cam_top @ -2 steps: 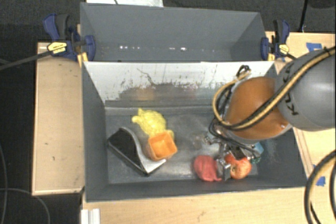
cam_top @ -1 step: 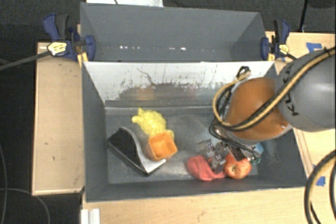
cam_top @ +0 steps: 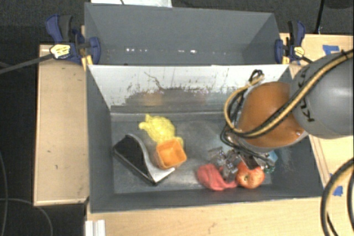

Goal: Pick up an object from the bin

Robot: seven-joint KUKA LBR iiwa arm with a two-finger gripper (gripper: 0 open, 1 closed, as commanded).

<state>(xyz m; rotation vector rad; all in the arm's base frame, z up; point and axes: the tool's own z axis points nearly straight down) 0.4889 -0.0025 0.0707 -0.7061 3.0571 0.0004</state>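
orange-covered wrist (cam_top: 265,116) over small red-yellow apple (cam_top: 250,177); pink-red lump (cam_top: 214,178) beside it

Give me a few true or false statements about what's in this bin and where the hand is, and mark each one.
1. The hand is down in the right part of the bin, next to a red lump and a small apple. True.
2. The orange cup lies right of the hand. False: it lies to its left, mid-bin.
3. A yellow crumpled thing lies just behind the orange cup. True.
4. The black flat object sits by the apple. False: it lies at the left, beside the orange cup.
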